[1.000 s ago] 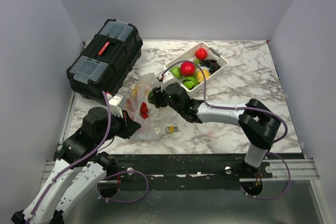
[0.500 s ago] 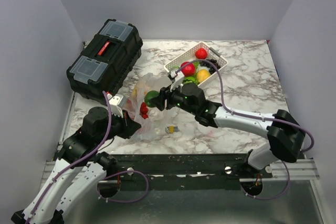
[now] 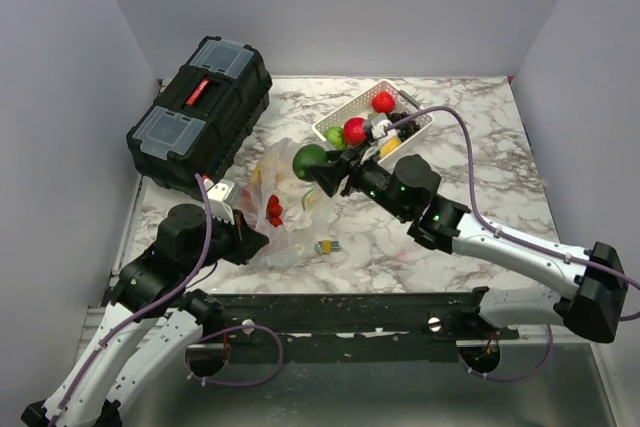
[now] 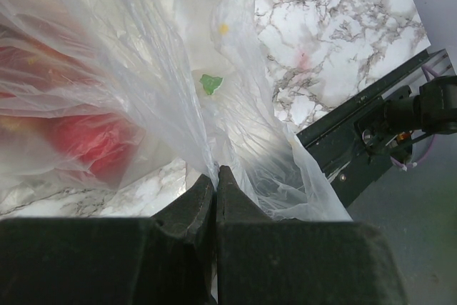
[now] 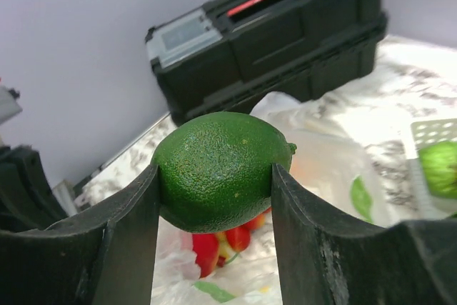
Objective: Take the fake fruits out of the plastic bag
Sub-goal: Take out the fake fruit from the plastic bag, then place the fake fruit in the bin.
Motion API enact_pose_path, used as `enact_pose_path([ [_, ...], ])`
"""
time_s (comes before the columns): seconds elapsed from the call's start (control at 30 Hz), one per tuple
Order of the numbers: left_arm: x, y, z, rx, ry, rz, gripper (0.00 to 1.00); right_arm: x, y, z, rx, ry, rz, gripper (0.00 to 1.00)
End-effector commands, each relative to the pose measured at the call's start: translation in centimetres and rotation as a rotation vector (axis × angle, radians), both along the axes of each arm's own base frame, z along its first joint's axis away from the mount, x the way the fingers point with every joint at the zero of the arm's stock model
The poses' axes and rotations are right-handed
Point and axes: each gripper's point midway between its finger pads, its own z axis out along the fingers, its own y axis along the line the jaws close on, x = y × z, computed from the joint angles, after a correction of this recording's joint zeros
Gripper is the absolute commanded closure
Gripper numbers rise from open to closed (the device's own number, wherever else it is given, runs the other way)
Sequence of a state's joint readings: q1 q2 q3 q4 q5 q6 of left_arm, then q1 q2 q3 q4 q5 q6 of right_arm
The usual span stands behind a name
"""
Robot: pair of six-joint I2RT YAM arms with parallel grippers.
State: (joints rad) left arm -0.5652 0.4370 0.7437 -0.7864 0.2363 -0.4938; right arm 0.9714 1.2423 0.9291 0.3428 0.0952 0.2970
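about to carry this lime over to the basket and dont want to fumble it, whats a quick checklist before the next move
1. lime seated squarely between the right end effector fingers: ok
2. lime lifted out of the plastic bag: ok
3. left end effector pinched shut on the bag's film: ok
4. free spot in the white basket for the lime: cannot tell, the right arm covers part of it
5. bag emptied: not ok, red fruits lie inside

We see a bumpy green lime [image 5: 218, 169] gripped in the right pincer [image 5: 214, 176]; below it, the crumpled clear bag [image 3: 290, 237] holds red fruits [image 3: 273, 209].
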Motion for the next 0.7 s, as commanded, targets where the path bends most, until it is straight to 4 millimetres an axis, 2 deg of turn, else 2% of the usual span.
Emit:
enact_pose_path([
  [0.0,0.1,-0.1,0.1,-0.001,-0.021,-0.007,1.00,2.9,-4.4,0.8,-0.056,-0.072,-0.226,0.96],
  [0.1,0.1,0.0,0.1,-0.002,-0.025,-0.004,1.00,4.9,-7.0,0.8,-0.058,-0.072,-0.321,0.96],
  [0.27,0.1,0.0,0.1,-0.001,-0.026,-0.003,1.00,10.2,-12.6,-1.2,-0.023,0.021,-0.479,0.96],
  [0.37,0.1,0.0,0.2,-0.002,-0.028,-0.002,1.00,13.7,-15.2,-3.7,-0.024,0.113,-0.552,0.97],
  [0.5,0.1,0.0,0.1,-0.001,-0.027,-0.001,1.00,18.3,-17.5,-7.5,-0.063,0.239,-0.642,0.99],
  [0.67,0.1,0.1,0.3,-0.006,-0.037,0.003,1.00,22.5,-18.8,-12.2,-0.207,0.309,-0.748,0.99],
])
